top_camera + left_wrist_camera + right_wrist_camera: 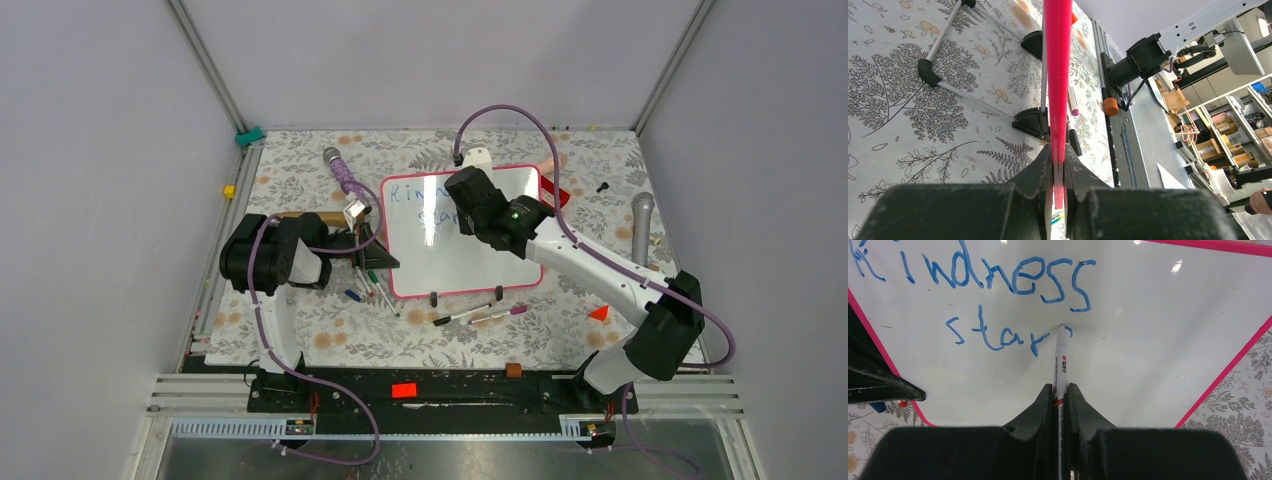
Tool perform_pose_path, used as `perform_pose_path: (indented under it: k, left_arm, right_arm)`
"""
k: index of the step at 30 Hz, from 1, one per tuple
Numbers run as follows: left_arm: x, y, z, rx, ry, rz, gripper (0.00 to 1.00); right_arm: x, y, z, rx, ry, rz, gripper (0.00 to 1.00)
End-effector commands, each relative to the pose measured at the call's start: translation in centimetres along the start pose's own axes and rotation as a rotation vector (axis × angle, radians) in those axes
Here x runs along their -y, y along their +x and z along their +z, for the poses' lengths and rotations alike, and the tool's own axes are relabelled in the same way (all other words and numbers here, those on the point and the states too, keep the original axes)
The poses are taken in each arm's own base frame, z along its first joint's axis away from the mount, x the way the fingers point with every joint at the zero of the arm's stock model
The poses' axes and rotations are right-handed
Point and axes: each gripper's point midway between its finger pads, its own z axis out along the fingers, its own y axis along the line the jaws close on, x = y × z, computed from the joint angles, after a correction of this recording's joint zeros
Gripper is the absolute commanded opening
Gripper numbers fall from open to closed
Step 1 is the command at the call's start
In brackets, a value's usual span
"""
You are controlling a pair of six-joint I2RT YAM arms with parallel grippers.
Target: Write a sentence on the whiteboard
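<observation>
Holding a slim white marker (1061, 360) clamped in my right tool (1060, 390), tip on the glossy white pink-rimmed whiteboard (1148, 340) just past "star", blank space lies rightward. On the floral table (300, 330), my left tool (1058, 162) is pinching its left rim.

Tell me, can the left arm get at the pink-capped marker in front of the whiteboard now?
Probably not yet: the left gripper is shut on the whiteboard, and must release it before reaching the marker.

whiteboard (1148, 340): "Kindness", "star" (blue handwriting) | marker (1062, 365): red print "M G", rest unclear
</observation>
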Motion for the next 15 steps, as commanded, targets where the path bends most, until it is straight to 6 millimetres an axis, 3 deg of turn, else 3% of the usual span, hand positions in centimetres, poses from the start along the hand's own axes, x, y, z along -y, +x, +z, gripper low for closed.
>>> perform_pose_path:
  k: [1, 15]
  left_arm:
    - [0.1, -0.6, 0.0, 0.003, 0.009, 0.095, 0.00]
    - [0.1, -0.5, 0.0, 0.003, 0.009, 0.094, 0.00]
  right_arm:
    - [0.2, -0.7, 0.0, -0.001, 0.012, 0.016, 0.00]
    - [2.5, -1.0, -0.6, 0.014, 0.114, 0.031, 0.00]
